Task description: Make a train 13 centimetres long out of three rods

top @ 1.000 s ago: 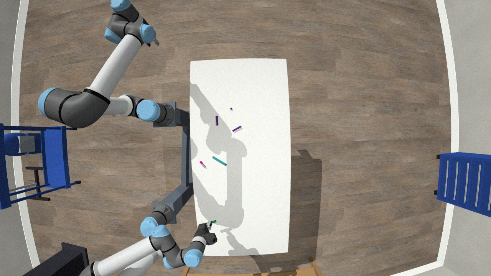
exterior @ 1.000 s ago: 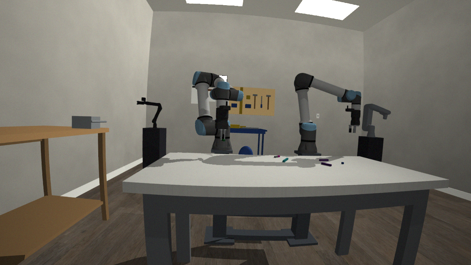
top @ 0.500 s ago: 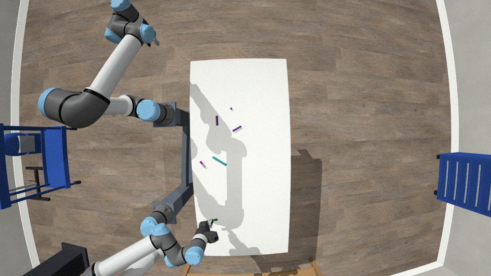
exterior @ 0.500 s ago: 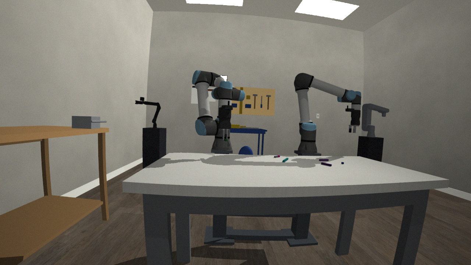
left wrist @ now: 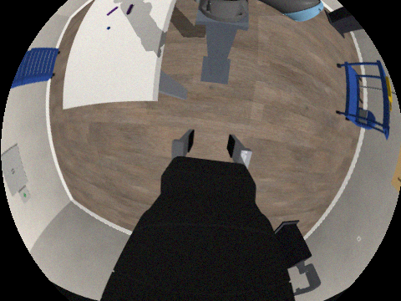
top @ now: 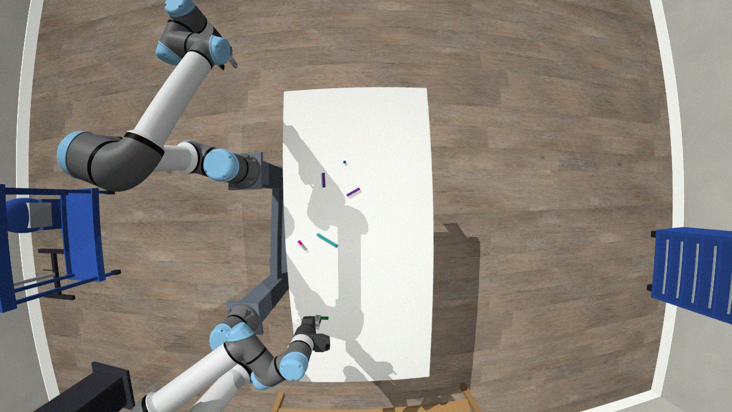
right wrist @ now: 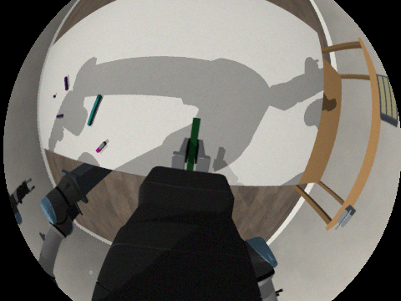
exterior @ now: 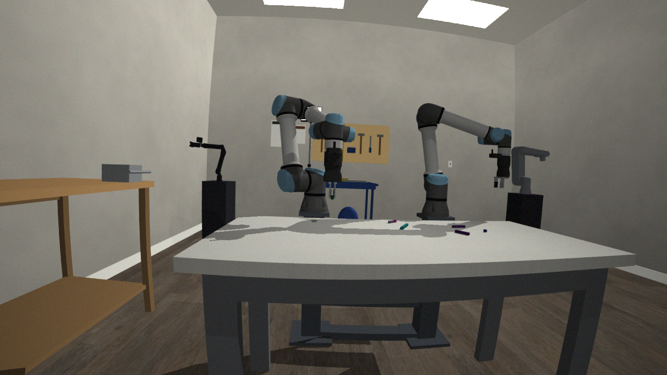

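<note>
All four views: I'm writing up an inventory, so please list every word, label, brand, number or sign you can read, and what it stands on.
No readable text in any view.
Grey wall panel: mark too small to read.
Small box below it: green mark, too small to read.
Wall sheet: no legible writing.
Table: no lettering visible.
</note>
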